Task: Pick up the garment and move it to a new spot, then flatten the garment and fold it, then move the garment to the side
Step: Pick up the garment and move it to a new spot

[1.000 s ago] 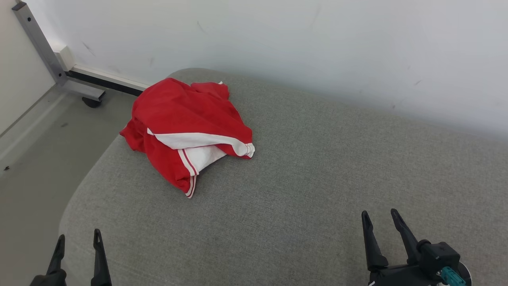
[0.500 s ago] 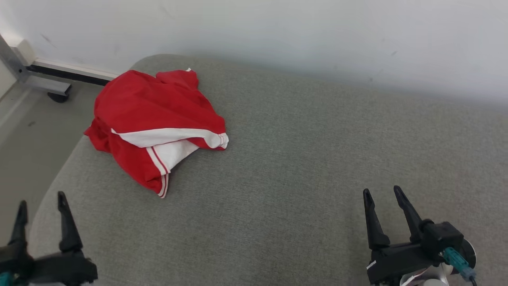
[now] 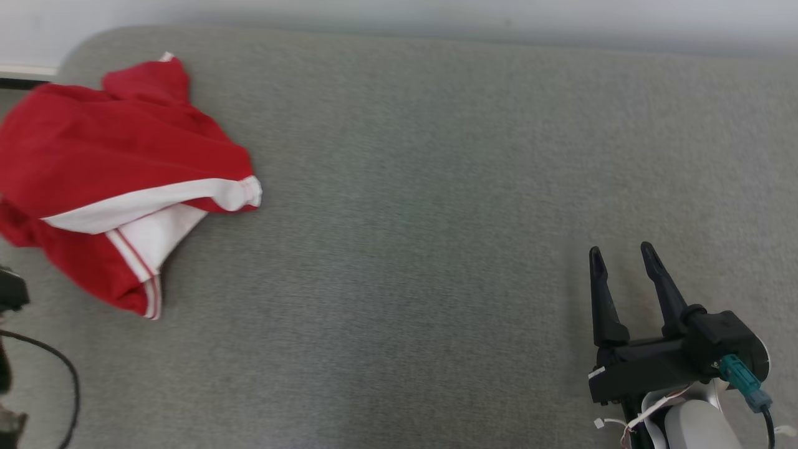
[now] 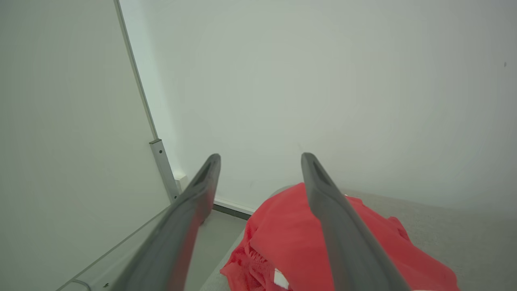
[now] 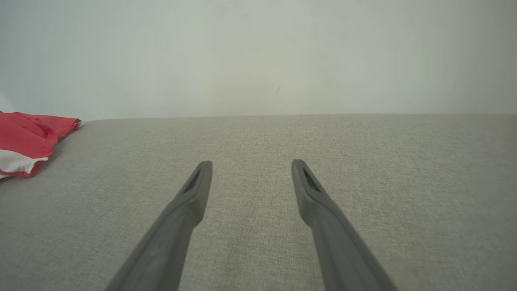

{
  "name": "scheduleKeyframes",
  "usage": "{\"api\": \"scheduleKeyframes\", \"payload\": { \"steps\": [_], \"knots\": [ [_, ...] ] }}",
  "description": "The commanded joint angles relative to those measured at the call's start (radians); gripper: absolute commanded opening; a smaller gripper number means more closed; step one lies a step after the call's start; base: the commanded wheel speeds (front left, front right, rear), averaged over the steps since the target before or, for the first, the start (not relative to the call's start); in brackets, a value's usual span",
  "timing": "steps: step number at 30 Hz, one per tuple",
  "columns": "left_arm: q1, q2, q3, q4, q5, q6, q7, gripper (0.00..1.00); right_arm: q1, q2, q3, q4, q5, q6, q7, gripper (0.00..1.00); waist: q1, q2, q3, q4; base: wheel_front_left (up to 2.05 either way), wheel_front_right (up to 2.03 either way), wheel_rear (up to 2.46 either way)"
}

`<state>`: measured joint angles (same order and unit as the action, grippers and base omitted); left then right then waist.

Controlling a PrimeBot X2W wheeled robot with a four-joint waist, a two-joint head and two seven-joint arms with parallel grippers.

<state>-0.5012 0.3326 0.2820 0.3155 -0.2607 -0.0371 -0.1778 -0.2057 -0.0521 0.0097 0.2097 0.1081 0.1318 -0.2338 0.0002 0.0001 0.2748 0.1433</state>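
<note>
The garment is a crumpled red top with white panels and stripes, lying at the far left of the grey cushioned surface. My right gripper hovers low at the near right, open and empty, far from the cloth. The right wrist view has its fingers spread over bare cushion, with the garment at the left edge. My left gripper is open, nothing between its fingers, and the garment lies just beyond and below them. A dark part of the left arm with a cable shows at the left edge.
A pale wall runs along the cushion's far edge. To the left of the cushion there is floor, a metal frame post and a side panel. Bare cushion stretches between the garment and my right gripper.
The head camera has swung down and right, so the garment now shows at the picture's left edge. The garment keeps its shape. The left fingers have left the head view.
</note>
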Motion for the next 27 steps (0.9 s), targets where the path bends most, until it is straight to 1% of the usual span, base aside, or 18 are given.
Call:
{"api": "scheduleKeyframes", "payload": {
  "steps": [1, 6, 8, 10, 15, 20, 23, 24, 26, 27],
  "knots": [
    [-0.032, 0.023, 0.004, 0.024, -0.012, -0.007, 0.01, 1.0, -0.017, -0.002, 0.0, 0.0, 0.003, -0.002, -0.006, 1.0, -0.0002, -0.0001, 0.096, -0.097, 0.0, 0.0, 0.0],
    [-0.1, 0.072, 0.006, 0.121, -0.034, -0.028, 0.066, 1.0, -0.035, -0.001, 0.003, 0.004, 0.005, -0.002, -0.015, 1.0, -0.0002, -0.0001, 0.12, -0.124, 0.0, 0.0, 0.0],
    [-0.119, 0.09, 0.012, 0.164, -0.044, -0.027, 0.092, 1.0, -0.041, -0.001, 0.007, 0.006, 0.007, -0.002, -0.017, 1.0, -0.0002, -0.0001, 0.126, -0.134, 0.0, 0.0, 0.0],
    [-0.129, 0.097, 0.015, 0.186, -0.05, -0.029, 0.102, 1.0, -0.044, 0.0, 0.008, 0.007, 0.007, -0.002, -0.019, 1.0, -0.0002, -0.0001, 0.129, -0.137, 0.0, 0.0, 0.0],
    [-0.15, 0.124, 0.023, 0.302, -0.078, -0.038, 0.168, 1.0, -0.051, 0.001, 0.015, 0.01, 0.007, -0.002, -0.024, 1.0, -0.0002, -0.0001, 0.136, -0.154, 0.0, 0.0, 0.0],
    [-0.152, 0.125, 0.0, 0.389, -0.094, -0.053, 0.236, 1.0, -0.051, 0.001, 0.019, 0.017, 0.009, -0.002, -0.027, 1.0, -0.0002, -0.0001, 0.131, -0.166, 0.0, 0.0, 0.0],
    [-0.15, 0.11, -0.017, 0.428, -0.103, -0.062, 0.26, 1.0, -0.049, 0.001, 0.021, 0.022, 0.008, -0.002, -0.029, 1.0, -0.0002, -0.0001, 0.125, -0.17, 0.0, 0.0, 0.0],
    [-0.149, 0.107, -0.022, 0.445, -0.101, -0.061, 0.265, 0.56, -0.049, 0.001, 0.021, 0.024, 0.007, -0.002, -0.029, 1.0, -0.0002, -0.0001, 0.121, -0.172, 0.0, 0.0, 0.0],
    [-0.151, 0.105, -0.031, 0.47, -0.095, -0.055, 0.26, 0.0, -0.05, 0.001, 0.022, 0.025, 0.003, -0.002, -0.03, 1.0, -0.0002, -0.0001, 0.115, -0.175, 0.0, 0.0, 0.0],
    [-0.152, 0.104, -0.032, 0.48, -0.092, -0.052, 0.253, 0.0, -0.049, 0.001, 0.022, 0.025, 0.002, -0.002, -0.03, 1.0, -0.0002, -0.0001, 0.11, -0.176, 0.0, 0.0, 0.0]
  ]
}}
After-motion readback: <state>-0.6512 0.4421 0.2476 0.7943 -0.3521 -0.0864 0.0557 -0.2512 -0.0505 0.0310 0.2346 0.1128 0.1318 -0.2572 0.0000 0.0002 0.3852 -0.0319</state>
